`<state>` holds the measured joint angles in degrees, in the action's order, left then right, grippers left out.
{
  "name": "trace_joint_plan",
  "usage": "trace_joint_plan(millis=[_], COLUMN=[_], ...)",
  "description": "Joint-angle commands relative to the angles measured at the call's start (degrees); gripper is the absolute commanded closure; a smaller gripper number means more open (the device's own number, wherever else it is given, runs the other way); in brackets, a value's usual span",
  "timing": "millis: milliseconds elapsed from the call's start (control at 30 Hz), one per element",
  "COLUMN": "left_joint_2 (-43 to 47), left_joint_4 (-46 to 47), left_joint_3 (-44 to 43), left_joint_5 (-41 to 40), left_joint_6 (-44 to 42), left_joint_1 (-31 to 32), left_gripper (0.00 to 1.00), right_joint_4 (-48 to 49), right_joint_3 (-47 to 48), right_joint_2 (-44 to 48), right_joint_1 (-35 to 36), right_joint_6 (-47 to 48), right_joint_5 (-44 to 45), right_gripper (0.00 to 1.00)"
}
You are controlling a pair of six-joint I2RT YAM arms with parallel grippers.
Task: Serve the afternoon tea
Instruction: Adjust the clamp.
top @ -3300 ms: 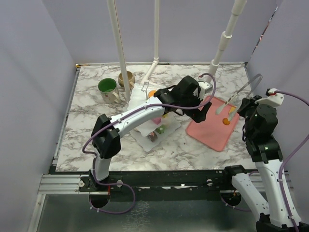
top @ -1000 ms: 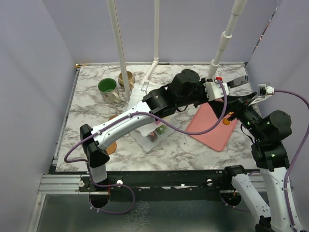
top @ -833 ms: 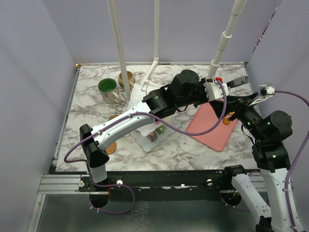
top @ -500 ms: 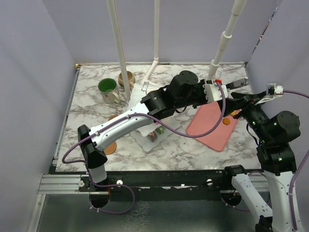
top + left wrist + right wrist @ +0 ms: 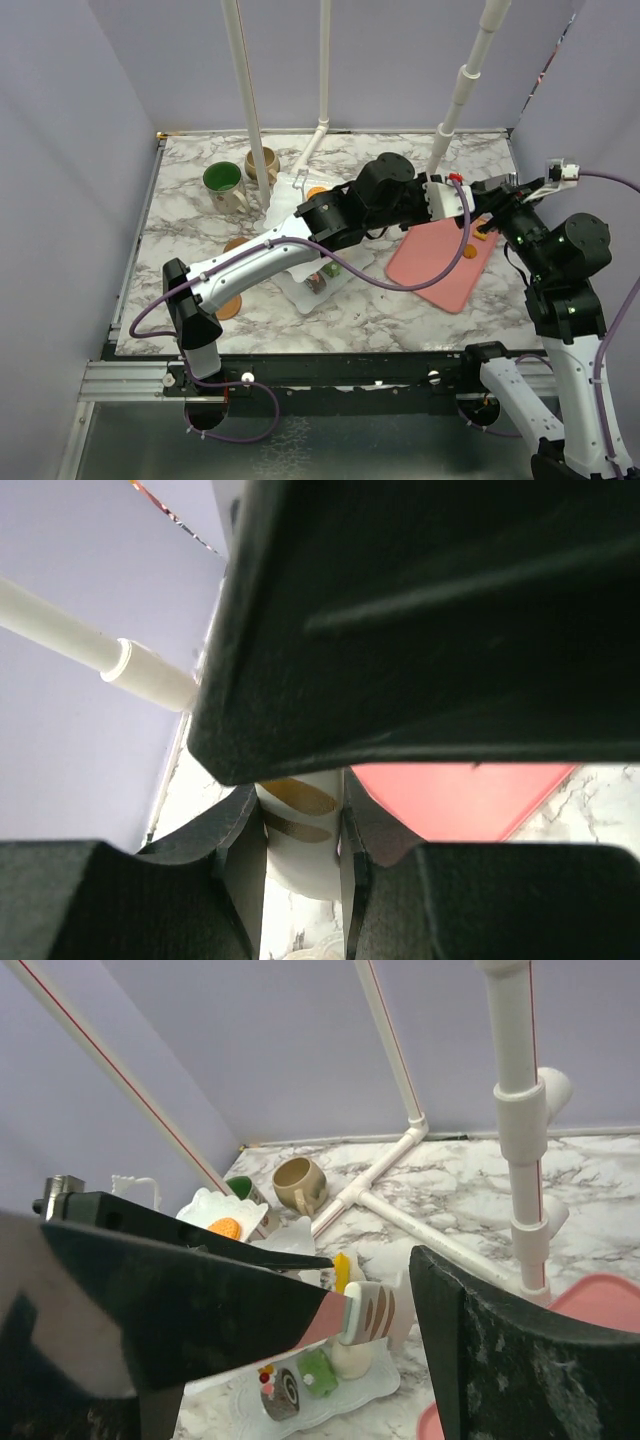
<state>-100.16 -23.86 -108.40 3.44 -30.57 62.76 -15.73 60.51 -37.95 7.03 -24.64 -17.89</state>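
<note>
1. The striped biscuit (image 5: 370, 1312) is in the air right of centre in the overhead view, above the far end of the pink tray (image 5: 440, 270). The left pincer (image 5: 300, 870) is clamped on it, one pad against each side.
2. The right pincer (image 5: 495, 192) sits just beside it, its fingers (image 5: 500, 1360) spread wide and gripping nothing. This reads as a pass between the arms, but I cannot tell which way.
3. The white tiered stand (image 5: 298, 295) lies at centre frame on the left arm's side, so the left arm is probably the better carrier.
4. The grip is only at the fingertips, so move gently and without jerks.
5. Draw the arms apart in a straight line before any swing, because the spread fingers flank the biscuit and could knock it loose.
6. The left arm hides much of the stand from overhead. Use the wrist view to pick a bare spot among the pastries, and release only once the biscuit touches the plate.
7. The green-lined mug (image 5: 223, 180) and beige mug (image 5: 262, 162) stand at upper left of the tabletop (image 5: 190, 260). They are not yet on the coasters (image 5: 228, 306).
</note>
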Motion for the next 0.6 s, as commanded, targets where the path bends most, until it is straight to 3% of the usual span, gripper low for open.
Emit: trace_joint_plan(millis=[0, 567], left_joint_2=[2.0, -0.4], left_joint_4=[0.0, 0.2], left_joint_3=[-1.7, -3.6], left_joint_5=[-0.1, -1.8], left_joint_6=[-0.3, -3.9], left_joint_1=[0.9, 3.4], left_gripper=[1.00, 1.00], right_joint_4=[3.0, 4.5], right_joint_3=[-2.0, -4.3], right_joint_2=[-1.3, -5.9], right_joint_1=[-0.2, -0.2], right_joint_6=[-2.7, -6.7], right_joint_5=[-3.7, -6.6], right_gripper=[0.16, 0.19])
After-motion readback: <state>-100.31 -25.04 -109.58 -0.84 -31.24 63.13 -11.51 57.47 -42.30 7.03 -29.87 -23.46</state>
